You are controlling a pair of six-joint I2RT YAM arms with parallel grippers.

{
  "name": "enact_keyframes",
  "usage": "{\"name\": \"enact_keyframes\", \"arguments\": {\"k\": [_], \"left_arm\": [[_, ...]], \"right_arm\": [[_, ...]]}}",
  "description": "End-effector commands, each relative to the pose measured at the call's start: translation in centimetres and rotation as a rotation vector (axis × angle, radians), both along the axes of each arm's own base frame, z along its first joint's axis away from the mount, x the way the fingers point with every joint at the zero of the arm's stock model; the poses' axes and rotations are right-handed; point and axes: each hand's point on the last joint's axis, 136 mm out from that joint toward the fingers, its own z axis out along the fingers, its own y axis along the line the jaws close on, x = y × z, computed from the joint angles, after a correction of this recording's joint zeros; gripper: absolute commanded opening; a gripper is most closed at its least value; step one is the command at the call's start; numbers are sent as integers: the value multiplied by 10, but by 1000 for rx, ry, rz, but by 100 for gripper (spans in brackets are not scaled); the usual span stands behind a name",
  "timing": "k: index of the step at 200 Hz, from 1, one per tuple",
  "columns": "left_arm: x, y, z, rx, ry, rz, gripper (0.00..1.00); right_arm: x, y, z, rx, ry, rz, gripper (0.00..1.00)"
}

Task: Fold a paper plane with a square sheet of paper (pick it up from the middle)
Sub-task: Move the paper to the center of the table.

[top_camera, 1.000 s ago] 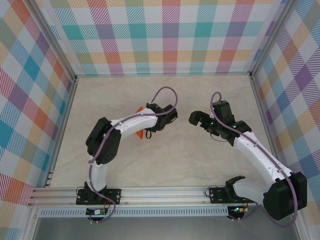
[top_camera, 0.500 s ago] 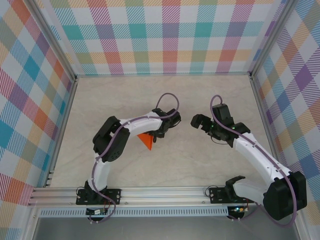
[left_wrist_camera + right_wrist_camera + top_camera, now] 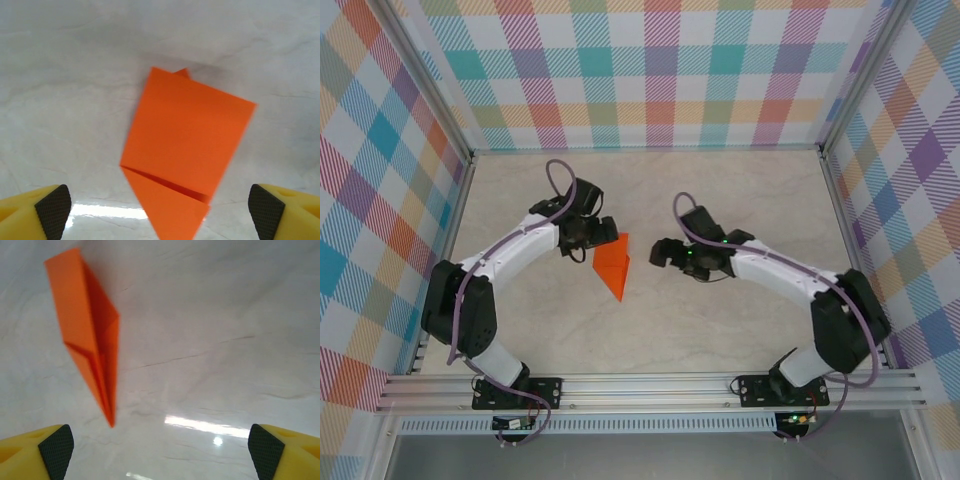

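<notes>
Two claws: both stand wide apart, and neither grips anything.
Left gripper (image 3: 605,231): sits left of centre in the top view, just beside the upper left edge of the paper plane (image 3: 615,262).
Left pads (image 3: 53,208): these are black and textured on yellow fingers, low in the two bottom corners of the left wrist view. The orange paper lies between them and well clear of each.
Right gripper (image 3: 659,253): sits right of the plane in the top view, facing it across a strip of bare table (image 3: 740,190) and not touching it.
Right pads (image 3: 56,450): these sit in the bottom corners of the right wrist view, with pale table surface between them.
Plane's place: it lies on the table near the middle of the top view, between the two claws and closer to the left one.
Plane's shape: a narrow folded dart, broad end toward the top of the top view and sharp tip toward the bottom. A raised centre crease shows in the right wrist view.
</notes>
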Motion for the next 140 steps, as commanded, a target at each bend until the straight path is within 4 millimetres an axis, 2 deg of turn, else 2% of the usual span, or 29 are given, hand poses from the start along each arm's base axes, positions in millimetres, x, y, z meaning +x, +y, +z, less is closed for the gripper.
{"name": "enact_keyframes", "arguments": {"k": [1, 34, 43, 58, 98, 140], "left_arm": [[-4, 29, 3, -50, -12, 99, 97], [-14, 70, -2, -67, -16, 230, 99], [-16, 76, -4, -78, -13, 252, 100], [-21, 83, -8, -89, -1, 278, 100], [-26, 87, -16, -113, 18, 284, 100], [-27, 85, -17, -120, 21, 271, 100]], "right_arm": [[-2, 62, 12, 101, -2, 88, 92], [-10, 129, 0, 125, 21, 197, 90], [-12, 143, -2, 146, 32, 217, 89], [-9, 156, -12, 142, 44, 219, 89], [-2, 167, -42, 77, 82, 234, 88], [-5, 149, -66, -64, 82, 314, 87]]}}
